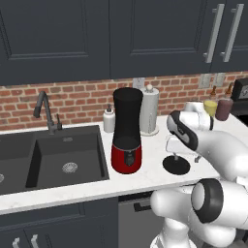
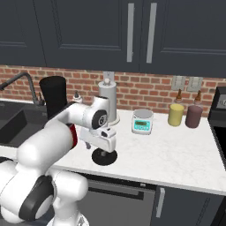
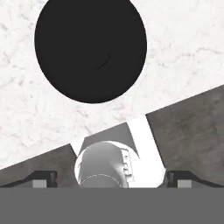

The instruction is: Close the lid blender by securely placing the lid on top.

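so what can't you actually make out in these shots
- Lid: its knob barely shows in the hand view, black on black; in the right base view the claw hangs in front of it.
- Blender: in the right base view the arm covers its red base.
- Blender jar's rim: too dark in both base views to tell if it is open.
- Sink: cut off by the left edge of the left base view.

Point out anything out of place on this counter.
The lid lies flat on the counter, right of the blender, whose jar stands uncovered. The open gripper hovers above the lid. Nothing spilled or damaged.

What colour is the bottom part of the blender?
Shiny red, on the blender, clearest in the left base view.
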Robot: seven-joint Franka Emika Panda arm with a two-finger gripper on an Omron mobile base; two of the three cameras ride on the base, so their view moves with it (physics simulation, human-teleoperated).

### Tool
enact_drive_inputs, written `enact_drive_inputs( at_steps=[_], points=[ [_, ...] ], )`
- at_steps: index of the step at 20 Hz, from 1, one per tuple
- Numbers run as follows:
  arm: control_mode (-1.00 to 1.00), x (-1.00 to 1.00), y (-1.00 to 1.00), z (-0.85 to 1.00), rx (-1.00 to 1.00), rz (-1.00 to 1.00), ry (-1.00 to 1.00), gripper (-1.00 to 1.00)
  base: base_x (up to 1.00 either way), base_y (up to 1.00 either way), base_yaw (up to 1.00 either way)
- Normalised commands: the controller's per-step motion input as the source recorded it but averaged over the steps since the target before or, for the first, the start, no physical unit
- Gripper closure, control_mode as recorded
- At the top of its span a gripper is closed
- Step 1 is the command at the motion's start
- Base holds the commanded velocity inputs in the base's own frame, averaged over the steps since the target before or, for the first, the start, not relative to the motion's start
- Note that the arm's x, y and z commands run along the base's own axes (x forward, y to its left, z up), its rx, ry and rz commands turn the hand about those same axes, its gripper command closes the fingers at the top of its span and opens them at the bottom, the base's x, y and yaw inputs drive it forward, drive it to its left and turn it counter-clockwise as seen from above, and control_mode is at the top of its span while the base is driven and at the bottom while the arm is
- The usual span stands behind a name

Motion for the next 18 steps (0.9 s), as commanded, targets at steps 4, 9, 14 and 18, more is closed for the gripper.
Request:
enact_drive_inputs(
  at_steps=[4,9,14,18],
  points=[
    [-1.0,0.25,0.0,-0.39,0.0,0.11,0.0,-1.0,0.0,0.0,0.0],
    [-1.0,0.14,0.0,-0.32,0.03,0.13,-0.11,-1.0,0.0,0.0,0.0],
    [-1.0,0.07,0.0,-0.25,0.03,0.13,-0.15,-1.0,0.0,0.0,0.0],
    [-1.0,0.12,0.0,-0.18,0.05,0.11,-0.13,-1.0,0.0,0.0,0.0]
  ],
)
